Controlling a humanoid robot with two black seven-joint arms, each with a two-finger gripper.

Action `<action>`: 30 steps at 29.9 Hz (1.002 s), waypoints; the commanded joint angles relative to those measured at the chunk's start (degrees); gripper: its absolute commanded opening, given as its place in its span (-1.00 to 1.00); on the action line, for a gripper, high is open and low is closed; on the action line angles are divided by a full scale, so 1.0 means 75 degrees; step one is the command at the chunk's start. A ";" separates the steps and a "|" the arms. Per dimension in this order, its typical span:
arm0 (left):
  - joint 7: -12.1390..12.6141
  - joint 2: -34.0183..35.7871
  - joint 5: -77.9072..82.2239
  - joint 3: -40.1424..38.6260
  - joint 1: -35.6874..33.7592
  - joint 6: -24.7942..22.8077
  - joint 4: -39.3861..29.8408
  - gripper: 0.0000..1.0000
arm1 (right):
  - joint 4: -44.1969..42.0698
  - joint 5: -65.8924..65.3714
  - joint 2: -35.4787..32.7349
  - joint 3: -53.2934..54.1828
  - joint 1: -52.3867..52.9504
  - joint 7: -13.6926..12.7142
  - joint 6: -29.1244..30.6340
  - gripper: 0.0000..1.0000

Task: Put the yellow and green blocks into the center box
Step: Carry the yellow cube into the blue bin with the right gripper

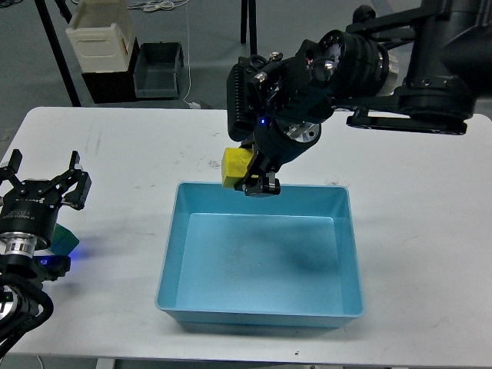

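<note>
A white worktop (430, 254) fills most of the frame. At its centre sits the light-blue tray (350, 261), shallow and rectangular with sloping walls, nothing inside it. My right arm (415, 69) reaches in from the upper right, thick and black. Its pincer (257, 178) hangs over the tray's far rim, just above centre of the frame, closed on the yellow block (235, 166), which is held above the tray's far rim, a little left of its middle. My left pincer (42, 181) sits at the left edge of the frame, fingers spread wide and holding nothing. The green block (66, 238) lies on the worktop just below it, partly hidden behind my left wrist. In the upper left, on the floor beyond the worktop, stand a cream crate (100, 34) and a dark grey bin (157, 69).
</note>
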 commanded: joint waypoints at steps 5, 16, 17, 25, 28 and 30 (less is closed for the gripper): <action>0.0000 -0.0007 0.0001 -0.0011 0.0001 0.0001 0.0000 1.00 | -0.0095 0.0009 0.0823 -0.0579 -0.0460 0.0000 0.0032 -1.00; 0.0000 -0.0007 -0.0011 -0.0011 0.0013 0.0001 0.0000 1.00 | -0.0622 0.0009 0.1609 -0.1354 -0.0942 0.0000 0.0254 -0.34; 0.0000 -0.0007 -0.0011 -0.0011 0.0013 0.0001 0.0000 1.00 | -0.0680 0.0020 0.1609 -0.1354 -0.0977 0.0000 0.0348 -0.10; 0.0000 -0.0007 0.0001 -0.0011 0.0013 0.0001 0.0000 1.00 | -0.0775 0.0102 0.1609 -0.1342 -0.1129 0.0000 0.0548 0.54; 0.0000 -0.0007 0.0001 -0.0023 0.0001 0.0001 0.0035 1.00 | -0.0775 0.0569 0.1609 -0.1342 -0.1129 0.0000 0.0548 0.82; 0.0000 -0.0007 0.0001 -0.0023 -0.0011 0.0001 0.0070 1.00 | -0.0775 0.0898 0.1609 -0.1354 -0.1094 0.0000 0.0548 0.89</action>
